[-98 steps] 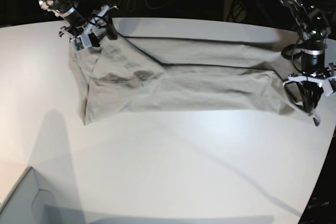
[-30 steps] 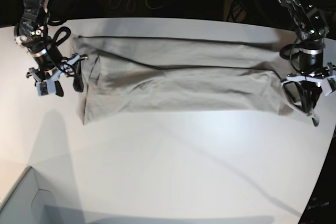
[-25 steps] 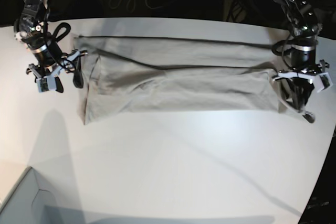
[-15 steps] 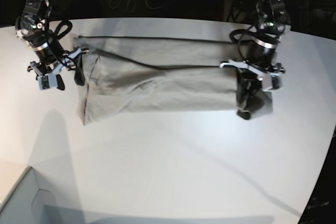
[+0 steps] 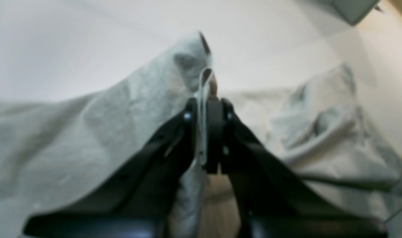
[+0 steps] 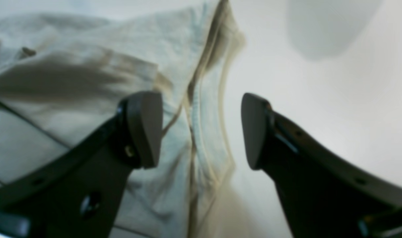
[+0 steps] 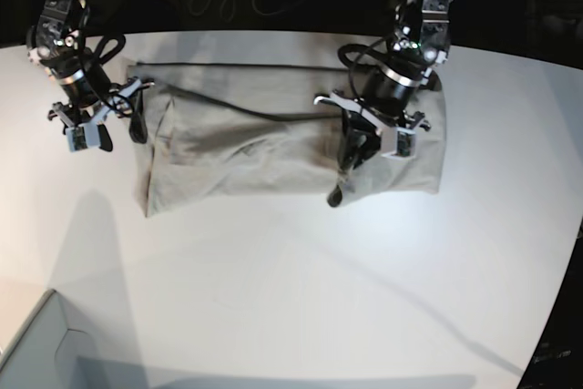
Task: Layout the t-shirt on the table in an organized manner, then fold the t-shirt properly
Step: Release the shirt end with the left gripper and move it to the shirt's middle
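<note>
The left gripper (image 7: 351, 157), pinching the t-shirt's (image 7: 237, 138) end, is carrying it inward from the table's (image 7: 291, 298) right edge, doubling the cloth over. The right gripper (image 7: 109, 125) is hovering spread beside the collar end. The crosswise fold is progressing.

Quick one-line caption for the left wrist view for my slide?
Left gripper shut on a raised fold of the grey-beige t-shirt, lifted above the white table.
</note>
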{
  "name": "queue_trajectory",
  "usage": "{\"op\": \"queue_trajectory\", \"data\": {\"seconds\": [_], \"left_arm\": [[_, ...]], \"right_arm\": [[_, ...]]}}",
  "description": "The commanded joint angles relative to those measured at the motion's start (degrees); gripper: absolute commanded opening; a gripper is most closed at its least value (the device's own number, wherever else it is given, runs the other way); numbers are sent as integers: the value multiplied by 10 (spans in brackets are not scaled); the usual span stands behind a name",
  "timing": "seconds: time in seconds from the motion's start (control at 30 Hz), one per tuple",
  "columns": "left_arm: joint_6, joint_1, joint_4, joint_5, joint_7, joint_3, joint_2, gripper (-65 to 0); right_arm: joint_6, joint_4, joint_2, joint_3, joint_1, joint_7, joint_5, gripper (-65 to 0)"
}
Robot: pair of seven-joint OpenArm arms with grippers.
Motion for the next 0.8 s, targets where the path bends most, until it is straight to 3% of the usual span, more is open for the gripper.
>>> {"op": "queue_trajectory", "data": {"seconds": [0.0, 0.27, 0.33, 0.5, 0.77], "left_arm": [[-2, -9, 3, -5, -17, 5, 0, -649], [0, -12, -22, -5, -16, 21, 0, -639], [0, -14, -22, -5, -16, 28, 0, -591], [0, -12, -14, -6, -16, 43, 0, -364], [0, -11, 3, -11, -19, 82, 4, -343]], "right_arm": [[2, 12, 4, 1, 5, 16, 11, -269], [2, 12, 4, 1, 5, 16, 11, -269], [2, 12, 4, 1, 5, 16, 11, -269], [2, 12, 4, 0, 4, 16, 11, -269], [2, 5, 4, -4, 9, 15, 11, -267]]}}
